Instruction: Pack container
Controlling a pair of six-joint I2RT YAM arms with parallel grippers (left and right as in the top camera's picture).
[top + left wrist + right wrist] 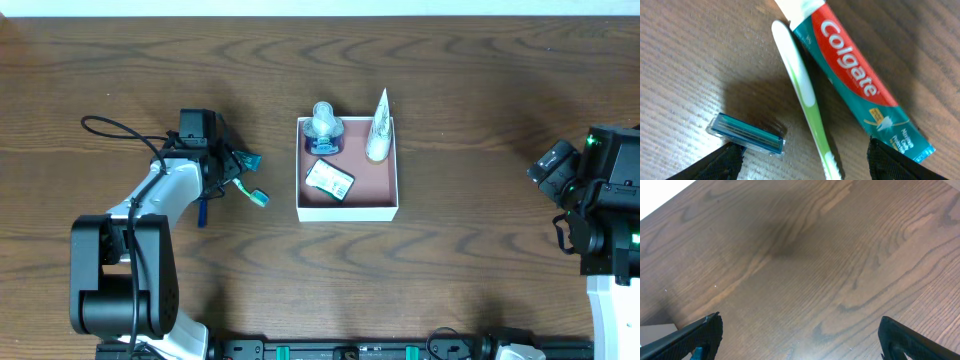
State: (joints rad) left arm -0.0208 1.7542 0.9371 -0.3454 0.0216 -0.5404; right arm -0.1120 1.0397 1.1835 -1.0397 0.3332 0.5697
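Note:
The container (347, 212), a shallow square box with white walls and a pink-brown floor, sits mid-table. It holds a purple bottle (325, 130), a white tube (379, 132) and a flat sachet (330, 178). To its left my left gripper (226, 165) hovers open over a red and teal Colgate tube (855, 75), a green toothbrush (802, 85) and a blue razor (746, 133). The toothbrush lies between the left gripper's (807, 167) fingertips, untouched. My right gripper (552, 165) is open at the far right, with bare wood between its fingers (695, 337).
Dark wood table all round. The left arm's base (120, 280) stands at the front left and the right arm's body (605, 215) at the right edge. A black rail (350, 350) runs along the front edge.

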